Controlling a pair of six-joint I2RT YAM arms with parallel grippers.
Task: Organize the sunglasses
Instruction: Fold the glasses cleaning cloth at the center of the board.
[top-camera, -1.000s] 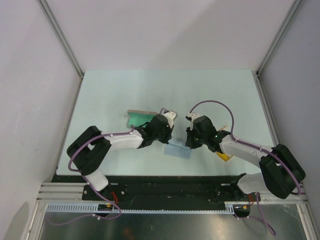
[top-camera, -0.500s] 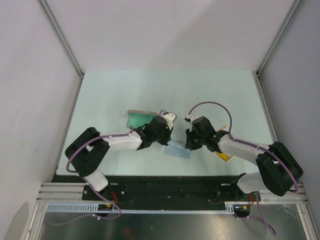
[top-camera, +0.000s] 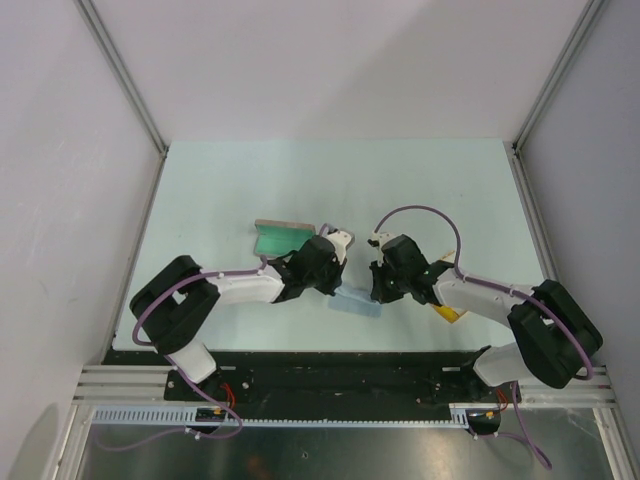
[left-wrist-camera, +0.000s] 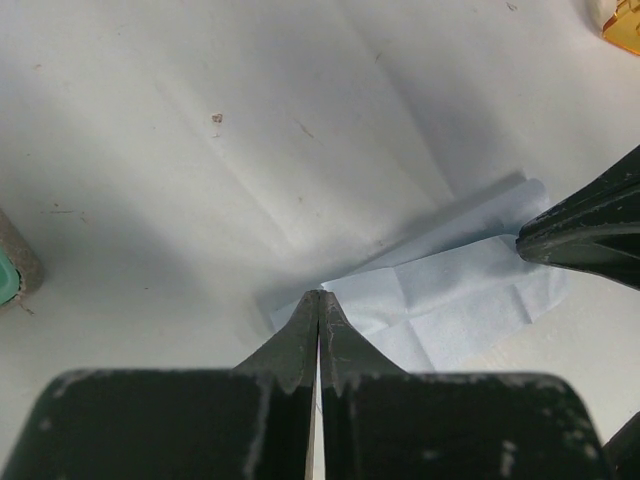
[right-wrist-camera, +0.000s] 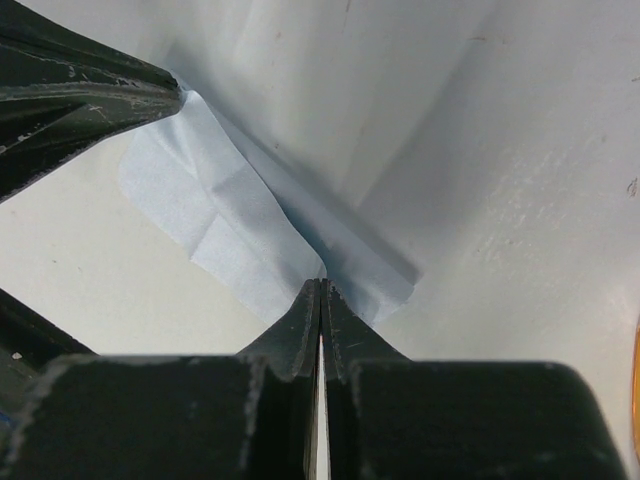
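Pale blue creased cloth (left-wrist-camera: 450, 300), thin and papery, pinched at opposite edges by left claw (left-wrist-camera: 318, 300) and right claw (right-wrist-camera: 320, 290), both pressed fully together. Yellow-orange glasses case on matte table (top-camera: 220, 190), half hidden under right arm (top-camera: 490, 295).

Left gripper (left-wrist-camera: 318, 296) and right gripper (right-wrist-camera: 320, 284) both sit a bit closer to the arm bases vs 1 s ago; left one also edges slightly left. Blue cloth (top-camera: 357, 303) goes w/ them: lower in top view, nearer the bench (top-camera: 220, 190) front edge, and it looks thinner front-to-back. Right arm's cable loop (top-camera: 430, 212) is a touch lower too.
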